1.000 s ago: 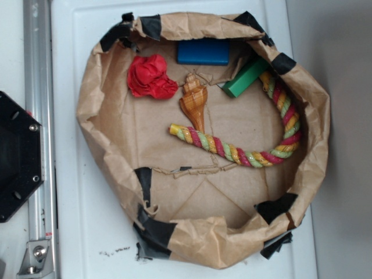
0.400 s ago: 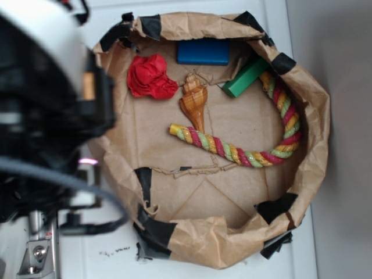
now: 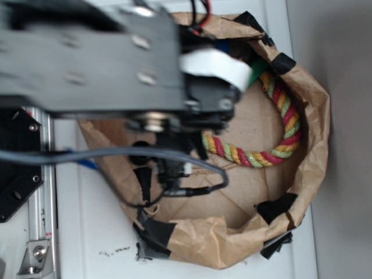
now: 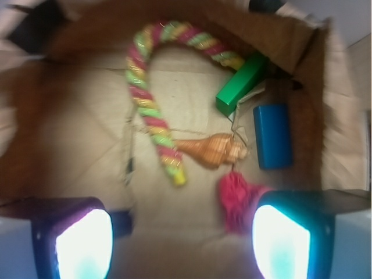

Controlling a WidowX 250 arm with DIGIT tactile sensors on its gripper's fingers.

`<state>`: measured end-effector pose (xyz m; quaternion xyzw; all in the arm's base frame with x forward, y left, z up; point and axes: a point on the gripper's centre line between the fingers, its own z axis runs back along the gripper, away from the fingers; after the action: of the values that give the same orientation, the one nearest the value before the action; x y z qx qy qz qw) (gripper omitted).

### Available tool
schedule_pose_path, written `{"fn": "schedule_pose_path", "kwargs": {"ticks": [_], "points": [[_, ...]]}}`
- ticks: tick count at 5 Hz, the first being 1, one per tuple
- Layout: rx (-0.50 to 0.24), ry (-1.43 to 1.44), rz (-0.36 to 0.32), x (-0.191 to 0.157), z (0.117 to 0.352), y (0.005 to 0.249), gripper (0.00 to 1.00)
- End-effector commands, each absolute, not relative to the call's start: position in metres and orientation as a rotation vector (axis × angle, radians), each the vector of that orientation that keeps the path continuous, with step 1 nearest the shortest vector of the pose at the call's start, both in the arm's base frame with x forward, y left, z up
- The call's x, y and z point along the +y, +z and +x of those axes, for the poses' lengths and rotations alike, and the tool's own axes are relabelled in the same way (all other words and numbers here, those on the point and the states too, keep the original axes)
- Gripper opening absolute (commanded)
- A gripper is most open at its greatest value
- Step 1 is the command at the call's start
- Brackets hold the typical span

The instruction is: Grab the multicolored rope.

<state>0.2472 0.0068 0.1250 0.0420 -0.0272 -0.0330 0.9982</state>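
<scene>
Overhead, the gripper point(image 4: 181, 244), jaws spread wide, should descend centred on the multicolored rope point(image 4: 148, 113), avoiding the nearby seashell point(image 4: 212, 151).

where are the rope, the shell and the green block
rope point(image 4: 146, 107), wrist view, middle of its straight stretch
shell point(image 4: 210, 150), wrist view, its ridged body
green block point(image 4: 241, 83), wrist view, its long top face

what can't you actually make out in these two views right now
- Exterior view: the arm covers the shell, the red wad, most of the blue block and the rope's free end.
- Exterior view: the gripper itself is hidden under the arm.
- Wrist view: motion blur smears the rope and shell; surface detail is lost.
- Wrist view: the fingers glare white, cut off by the bottom edge.
</scene>
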Motion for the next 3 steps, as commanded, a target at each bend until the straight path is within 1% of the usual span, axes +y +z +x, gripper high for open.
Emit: {"fn": "schedule_pose_path", "kwargs": {"ticks": [1, 2, 3], "points": [[-0.074, -0.159, 0.061, -0.022, 0.296, 0.080, 1.00], [-0.084, -0.112, 0.067, -0.035, 0.311, 0.074, 1.00], [-0.099, -0.083, 0.033, -0.041, 0.322, 0.064, 1.00]]}}
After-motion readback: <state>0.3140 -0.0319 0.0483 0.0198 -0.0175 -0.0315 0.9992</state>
